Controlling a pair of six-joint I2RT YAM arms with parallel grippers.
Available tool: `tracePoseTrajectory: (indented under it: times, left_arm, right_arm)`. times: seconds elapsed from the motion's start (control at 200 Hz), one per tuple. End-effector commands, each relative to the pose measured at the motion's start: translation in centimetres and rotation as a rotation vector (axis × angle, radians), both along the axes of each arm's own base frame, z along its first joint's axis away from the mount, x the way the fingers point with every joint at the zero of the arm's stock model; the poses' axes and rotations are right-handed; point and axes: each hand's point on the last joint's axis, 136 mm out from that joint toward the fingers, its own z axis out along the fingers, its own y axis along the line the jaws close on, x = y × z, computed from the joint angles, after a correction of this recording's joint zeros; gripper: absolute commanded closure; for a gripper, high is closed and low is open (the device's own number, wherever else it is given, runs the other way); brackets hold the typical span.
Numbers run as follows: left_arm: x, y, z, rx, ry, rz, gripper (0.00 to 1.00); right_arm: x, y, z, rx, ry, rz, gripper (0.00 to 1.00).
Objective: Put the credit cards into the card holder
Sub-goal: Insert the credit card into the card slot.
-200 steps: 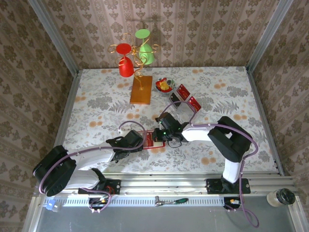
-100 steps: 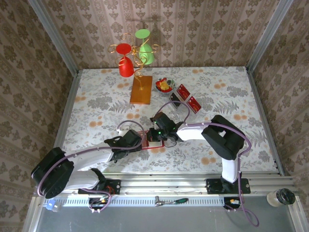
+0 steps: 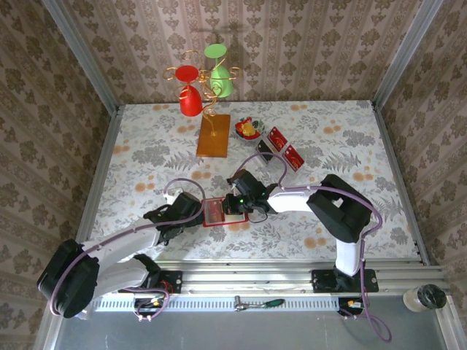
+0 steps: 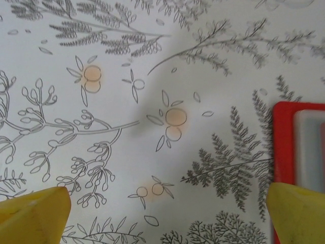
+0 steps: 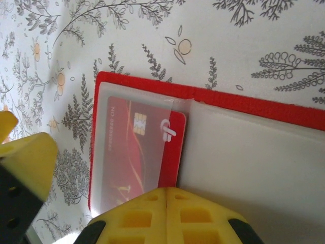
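- Open and flat on the bench (image 3: 146, 138), pale inside up: card holder (image 3: 214, 211), between the tips of the two arms in the top view.
- Tucked into the holder's clear pocket, in the right wrist view: one red card (image 5: 137, 157), chip and white logo showing through the film, a strip along one long edge seemingly bare.
- Pressed together with nothing between them: right fingers (image 5: 167, 213), tips over the near edge of that card; touching it or just above, cannot tell.
- Spread wide and gripping nothing: left fingers (image 4: 35, 213), low over patterned bench, the holder's red rim just beside the right-hand one.
- Farther back, well apart from the holder: two more red cards (image 3: 293, 156), side by side.
- Near those, a small bowl (image 3: 248, 129); beside it a gold wire stand (image 3: 213, 137) on an orange base, carrying a red cup (image 3: 191, 102) and a green cup (image 3: 221, 82).
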Motion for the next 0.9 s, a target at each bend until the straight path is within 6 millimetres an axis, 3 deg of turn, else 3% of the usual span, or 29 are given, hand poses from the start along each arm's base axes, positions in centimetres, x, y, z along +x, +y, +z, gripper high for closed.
tracePoseTrajectory:
  times: [0.0, 0.225, 0.69, 0.895]
  left_arm:
    - [-0.7, 0.3, -1.1, 0.027, 0.044, -0.018, 0.00]
    - [-0.5, -0.1, -1.7, 0.030, 0.062, -0.029, 0.00]
    - [-0.2, -0.6, -2.0, 0.034, 0.070, -0.050, 0.00]
    - [0.0, -1.0, -2.1, 0.025, 0.071, -0.056, 0.00]
  right_arm:
    - [-0.5, 0.0, 1.7, -0.003, -0.027, 0.025, 0.97]
    - [-0.9, 0.1, 2.1, -0.006, -0.032, 0.040, 0.97]
    - [-1.4, 1.3, -0.5, -0.047, 0.007, 0.069, 0.98]
    - [-1.7, 2.2, -0.7, -0.043, 0.018, 0.083, 0.98]
